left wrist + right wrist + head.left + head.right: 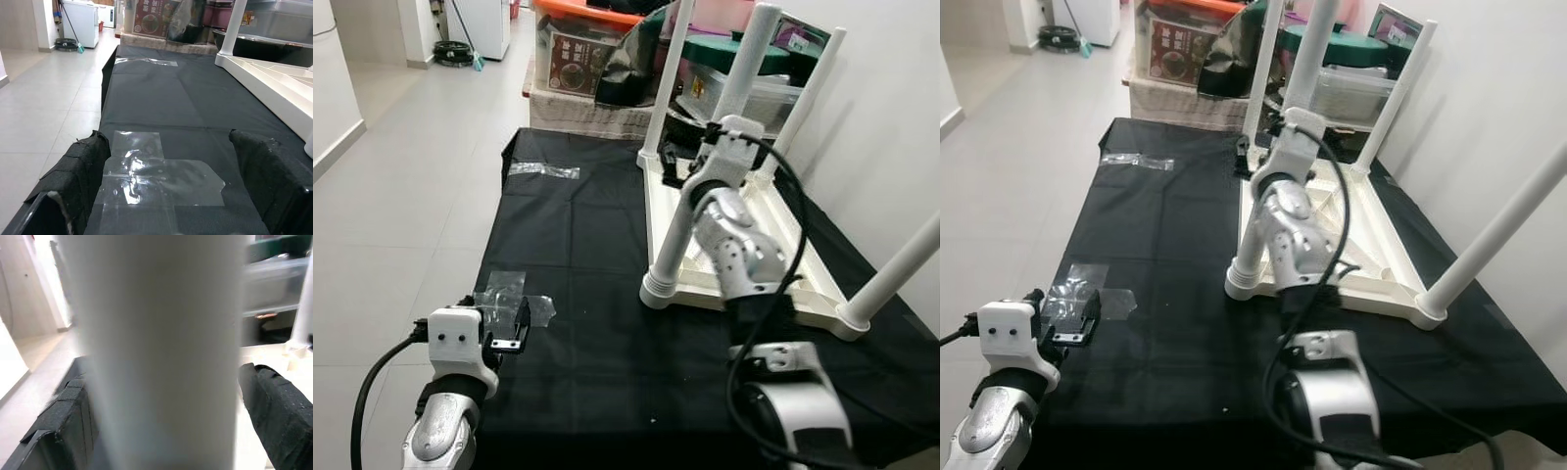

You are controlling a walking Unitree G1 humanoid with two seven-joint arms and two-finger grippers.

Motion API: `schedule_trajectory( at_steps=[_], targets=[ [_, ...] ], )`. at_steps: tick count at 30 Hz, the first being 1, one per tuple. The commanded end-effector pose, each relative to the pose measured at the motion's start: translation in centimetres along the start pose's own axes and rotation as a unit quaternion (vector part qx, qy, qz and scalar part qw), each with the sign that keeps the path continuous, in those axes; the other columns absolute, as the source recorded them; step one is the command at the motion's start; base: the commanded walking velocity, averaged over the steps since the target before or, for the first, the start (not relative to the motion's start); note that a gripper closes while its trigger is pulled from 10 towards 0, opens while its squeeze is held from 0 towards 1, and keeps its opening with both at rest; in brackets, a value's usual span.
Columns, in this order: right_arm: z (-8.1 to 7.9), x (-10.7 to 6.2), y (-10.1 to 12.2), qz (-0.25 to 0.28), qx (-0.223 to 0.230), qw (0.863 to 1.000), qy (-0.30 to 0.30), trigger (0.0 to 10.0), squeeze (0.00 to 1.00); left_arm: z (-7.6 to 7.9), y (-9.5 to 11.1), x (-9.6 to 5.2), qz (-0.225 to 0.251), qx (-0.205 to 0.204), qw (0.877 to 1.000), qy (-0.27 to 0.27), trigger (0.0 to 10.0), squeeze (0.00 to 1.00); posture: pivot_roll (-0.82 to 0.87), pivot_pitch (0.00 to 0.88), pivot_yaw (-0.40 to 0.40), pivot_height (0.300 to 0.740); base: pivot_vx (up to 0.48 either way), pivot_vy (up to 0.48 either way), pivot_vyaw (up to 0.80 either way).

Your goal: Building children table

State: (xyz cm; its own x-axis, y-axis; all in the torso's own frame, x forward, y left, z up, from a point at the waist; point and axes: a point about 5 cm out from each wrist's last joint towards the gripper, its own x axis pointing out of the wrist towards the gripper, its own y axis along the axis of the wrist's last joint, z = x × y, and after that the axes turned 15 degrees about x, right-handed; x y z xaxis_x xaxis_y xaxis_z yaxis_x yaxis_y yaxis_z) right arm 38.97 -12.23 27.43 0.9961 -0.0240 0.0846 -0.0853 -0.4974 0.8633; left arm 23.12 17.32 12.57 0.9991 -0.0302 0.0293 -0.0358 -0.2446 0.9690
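Lying upside down on the black surface (578, 294), the white table (744, 245) has its legs pointing up. The right gripper (166, 431) sits released around one table leg (161, 347). The left gripper (171, 196) hovers released over clear tape (156, 176).

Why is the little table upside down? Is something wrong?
The white table lies top-down on the black cloth, legs up, which suits fitting them. The right gripper straddles one leg. Crumpled clear tape is stuck on the cloth.
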Motion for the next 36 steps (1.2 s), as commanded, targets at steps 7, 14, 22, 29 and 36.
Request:
schedule_trajectory(
  at_steps=[7, 14, 22, 29, 36],
  targets=[
    [1.6, 0.2, 0.5, -0.020, -0.014, 1.000, 0.011, 10.0, 0.00, 0.3, -0.2, 0.0, -0.003, 0.003, 1.000, -0.006, 10.0, 0.00, 0.07, 0.000, -0.174, 0.740, 0.000, 0.000, 0.00],
    [0.7, 0.4, 1.2, -0.052, 0.008, 0.987, 0.152, 10.0, 0.00, 0.3, -0.2, 0.0, -0.003, 0.002, 1.000, -0.009, 10.0, 0.00, 0.06, 0.000, -0.165, 0.740, 0.000, 0.000, 0.00],
    [0.1, 1.4, 1.4, -0.081, -0.041, 0.959, 0.267, 10.0, 0.00, 0.3, -0.2, 0.0, -0.002, 0.004, 1.000, -0.008, 10.0, 0.00, 0.07, 0.000, -0.170, 0.740, 0.000, 0.000, 0.00],
    [0.6, 1.5, 1.0, -0.112, -0.079, 0.932, 0.336, 10.0, 0.00, 0.2, -0.2, -0.1, -0.002, 0.006, 1.000, -0.008, 10.0, 0.00, 0.08, 0.000, -0.173, 0.740, 0.000, 0.000, 0.00],
    [1.0, 1.0, 0.2, -0.167, -0.127, 0.876, 0.433, 10.0, 0.00, 0.2, -0.2, -0.2, -0.003, 0.009, 1.000, -0.007, 10.0, 0.00, 0.10, 0.000, -0.182, 0.740, 0.000, 0.000, 0.00]
  ],
)
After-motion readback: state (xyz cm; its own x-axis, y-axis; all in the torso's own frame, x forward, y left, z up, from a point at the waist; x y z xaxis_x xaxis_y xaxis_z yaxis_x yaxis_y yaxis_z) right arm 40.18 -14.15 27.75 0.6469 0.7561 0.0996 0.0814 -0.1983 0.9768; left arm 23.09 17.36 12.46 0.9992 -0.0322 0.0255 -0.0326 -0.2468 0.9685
